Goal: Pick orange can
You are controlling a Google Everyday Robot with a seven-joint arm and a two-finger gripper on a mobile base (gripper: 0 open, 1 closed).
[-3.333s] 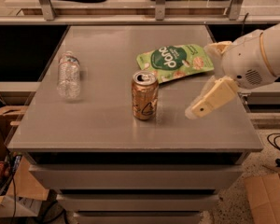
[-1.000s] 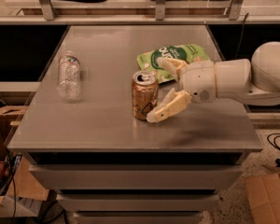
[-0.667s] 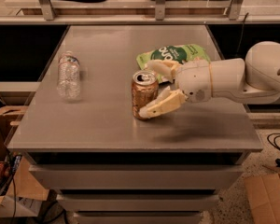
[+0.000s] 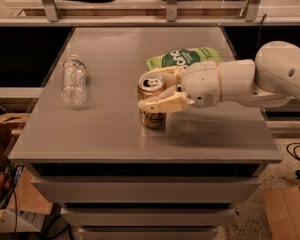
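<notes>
The orange can (image 4: 151, 119) stands upright on the grey table (image 4: 90, 134), a little right of the middle, with its silver top and pull tab showing. My gripper (image 4: 150, 90) reaches in from the right at can height and straddles the can. One tan finger (image 4: 162, 104) crosses the can's front side and the other finger (image 4: 165, 73) lies behind its top. The jaws stand apart on either side of the can, and the can rests on the table.
A clear plastic water bottle (image 4: 73, 80) lies on the table's left part. A flat green snack pouch (image 4: 182, 57) lies just behind the can and gripper. My white arm (image 4: 250, 81) spans the table's right side. Cardboard boxes (image 4: 287, 211) sit on the floor.
My gripper has come in from the right and moved left, from beside the can to having a finger on each side of it. The can has shifted slightly left; the bottle and pouch have not moved.
</notes>
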